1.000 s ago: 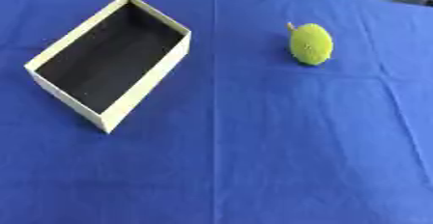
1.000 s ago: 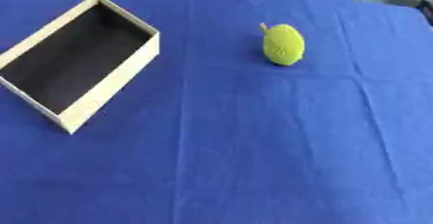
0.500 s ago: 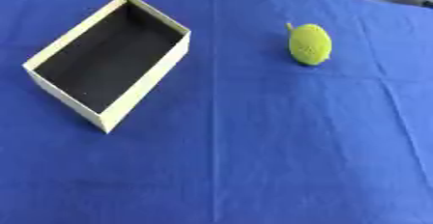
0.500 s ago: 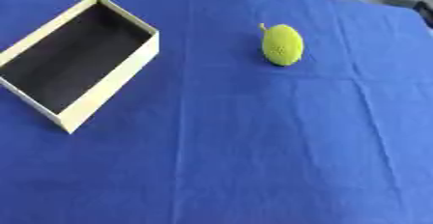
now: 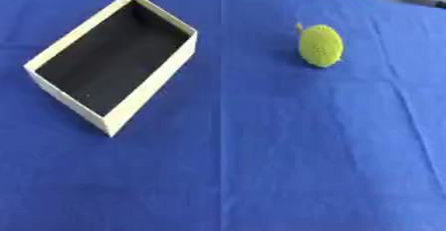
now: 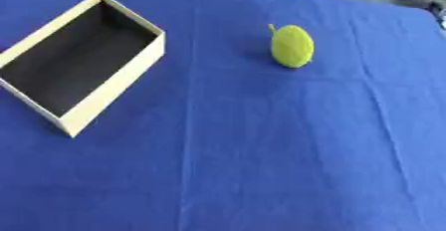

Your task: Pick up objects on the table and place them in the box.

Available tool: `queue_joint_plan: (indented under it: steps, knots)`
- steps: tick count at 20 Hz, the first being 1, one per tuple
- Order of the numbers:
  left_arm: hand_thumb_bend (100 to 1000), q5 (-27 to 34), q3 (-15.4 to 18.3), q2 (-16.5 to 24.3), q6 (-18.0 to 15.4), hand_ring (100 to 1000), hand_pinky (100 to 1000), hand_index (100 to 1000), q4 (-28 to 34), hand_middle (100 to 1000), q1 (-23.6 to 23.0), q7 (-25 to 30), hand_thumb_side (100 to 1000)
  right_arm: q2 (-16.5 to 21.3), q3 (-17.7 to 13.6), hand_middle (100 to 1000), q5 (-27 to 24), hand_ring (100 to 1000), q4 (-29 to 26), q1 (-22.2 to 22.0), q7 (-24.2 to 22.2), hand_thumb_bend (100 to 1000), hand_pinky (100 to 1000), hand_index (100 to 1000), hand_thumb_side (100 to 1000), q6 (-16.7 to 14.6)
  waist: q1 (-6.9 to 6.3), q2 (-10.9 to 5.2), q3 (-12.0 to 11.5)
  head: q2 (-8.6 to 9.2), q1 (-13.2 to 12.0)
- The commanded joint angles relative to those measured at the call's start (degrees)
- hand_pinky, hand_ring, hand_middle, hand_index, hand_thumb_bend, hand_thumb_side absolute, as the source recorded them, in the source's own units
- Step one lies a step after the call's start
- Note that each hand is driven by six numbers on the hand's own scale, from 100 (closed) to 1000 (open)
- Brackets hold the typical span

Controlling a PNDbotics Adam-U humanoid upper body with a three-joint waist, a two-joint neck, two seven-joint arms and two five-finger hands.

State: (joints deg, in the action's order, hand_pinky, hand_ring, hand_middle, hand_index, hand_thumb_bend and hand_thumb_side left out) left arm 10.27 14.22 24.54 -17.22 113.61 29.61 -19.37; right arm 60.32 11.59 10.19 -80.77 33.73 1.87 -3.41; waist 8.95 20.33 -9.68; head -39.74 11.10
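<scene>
Blue tablecloth [image 5: 287,165], 1 open box [image 5: 153,90] at left, 1 yellow-green fruit [image 5: 320,46] well apart, hands unseen

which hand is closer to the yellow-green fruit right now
Neither can be called: no hand shows in either eye view. The yellow-green fruit lies alone on the blue cloth, right of the open box.
</scene>
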Motion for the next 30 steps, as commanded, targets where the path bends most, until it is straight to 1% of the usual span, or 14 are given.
queue_joint_plan:
  steps: [1,2,4,6,9,13,16,24,27,30]
  knots:
    - [100,0.24,-0.02,0.62,0.33,716,643,658,0.99,597,0.91,-0.2,399,3.45,1.65,834,3.26,958,-1.36,0.57,-2.96,216,891,924,222,-2.84,-0.27,-1.05,-0.01,0.14,0.22]
    - [100,0.24,-0.06,0.62,0.4,715,643,658,0.99,596,0.93,-0.23,399,3.46,1.96,838,4.25,960,-1.28,0.57,-3.95,304,893,925,100,-3.83,-0.26,-1.06,-0.02,0.11,0.22]
    - [100,0.24,-0.11,0.61,0.49,715,643,657,0.99,596,0.95,-0.25,398,3.35,2.12,840,6.21,955,-0.8,0.69,-5.91,343,891,923,100,-5.79,-0.25,-1.1,-0.01,0.09,0.21]
    - [100,0.23,-0.13,0.6,0.54,714,643,657,0.99,595,0.94,-0.26,397,3.14,1.75,838,8.04,949,-0.14,1.02,-7.73,363,888,920,100,-7.59,-0.26,-1.14,0.03,0.09,0.17]
    - [100,0.2,-0.14,0.6,0.58,714,643,656,0.99,595,0.92,-0.29,396,2.51,0.7,834,10.82,943,0.59,1.84,-10.51,353,885,917,100,-9.56,-0.26,-1.23,0.11,0.07,0.06]
    - [100,0.17,-0.15,0.57,0.62,714,643,656,0.99,595,0.91,-0.32,395,1.44,-0.72,831,13.64,937,0.45,3.08,-14.3,354,879,916,100,-11.03,-0.25,-1.32,0.19,0.04,-0.17]
    - [100,0.17,-0.18,0.52,0.66,713,643,656,0.99,595,0.93,-0.31,395,0.82,-1.14,832,13.54,932,-0.11,4.15,-17.3,354,873,918,100,-10.95,-0.22,-1.37,0.18,0.0,-0.24]
    - [100,0.21,-0.26,0.38,0.77,712,643,656,0.99,594,0.97,-0.13,400,-1.4,-0.77,836,13.65,922,0.18,7.55,-25.27,368,854,923,100,-9.16,-0.13,-1.32,-0.01,-0.06,-0.09]
    - [100,0.27,-0.26,0.22,0.79,712,643,656,0.99,593,1.12,-0.1,401,-2.92,-0.26,838,14.38,925,2.06,8.95,-28.25,388,849,930,100,-8.36,-0.07,-1.22,-0.25,-0.01,0.09]
    - [100,0.3,-0.28,0.13,0.82,712,643,656,0.99,593,1.18,-0.03,404,-4.53,-0.48,837,14.91,927,4.05,10.34,-31.25,404,848,934,100,-7.55,-0.02,-1.07,-0.44,0.11,0.15]
